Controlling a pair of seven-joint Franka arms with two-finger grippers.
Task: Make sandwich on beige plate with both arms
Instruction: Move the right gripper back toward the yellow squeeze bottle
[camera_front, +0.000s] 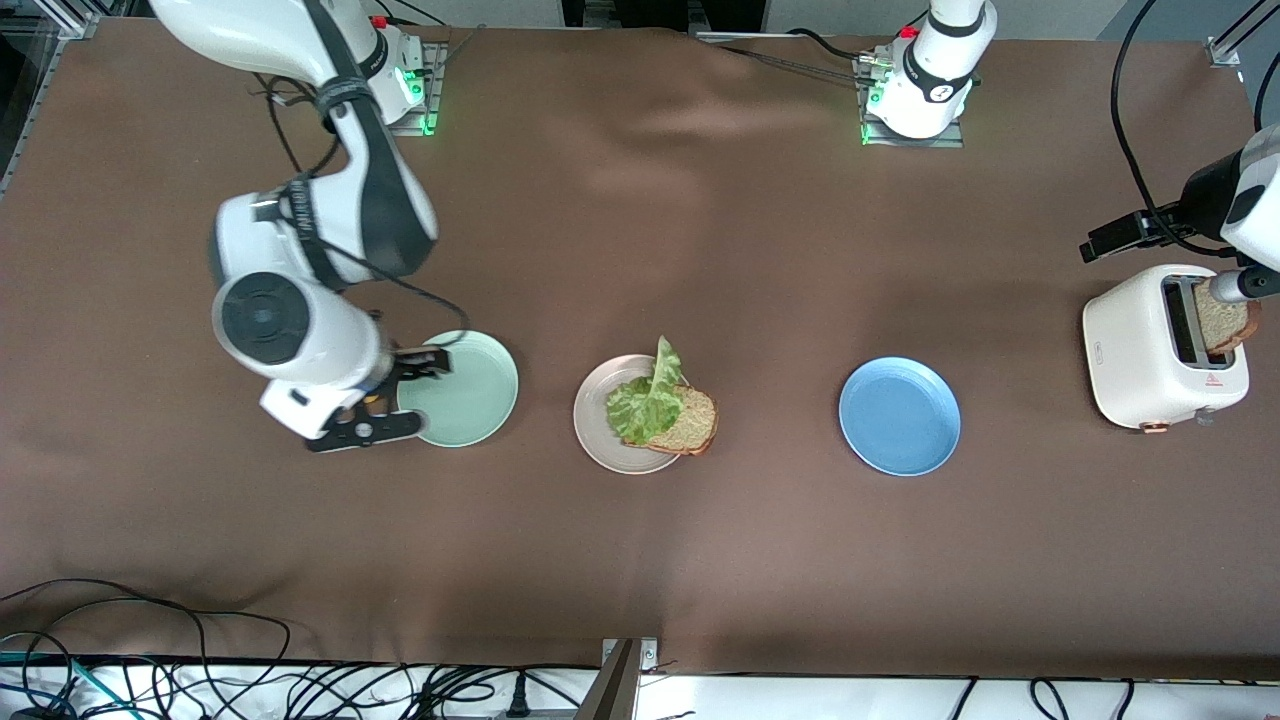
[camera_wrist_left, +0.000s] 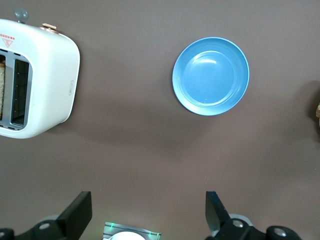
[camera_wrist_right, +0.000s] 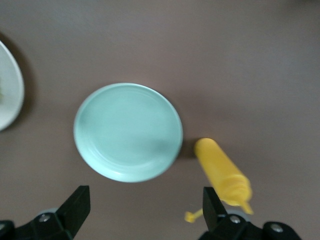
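The beige plate (camera_front: 595, 428) sits mid-table, and its rim also shows in the right wrist view (camera_wrist_right: 7, 92). On it lies one brown bread slice (camera_front: 690, 422) that overhangs the rim toward the left arm's end. A crinkly green lettuce leaf (camera_front: 648, 400) lies on that slice. A second bread slice (camera_front: 1225, 322) stands in a slot of the white toaster (camera_front: 1140, 350). My left gripper (camera_wrist_left: 147, 201) is open and empty, high over the table between the toaster (camera_wrist_left: 45, 75) and its own base. My right gripper (camera_front: 370, 405) is open and empty (camera_wrist_right: 145, 197), well above the table near the mint-green plate.
A mint-green plate (camera_front: 465, 390) lies toward the right arm's end, with a yellow squeeze bottle (camera_wrist_right: 222, 172) on its side next to it. A blue plate (camera_front: 900, 415) lies between the beige plate and the toaster. Cables run along the table's near edge.
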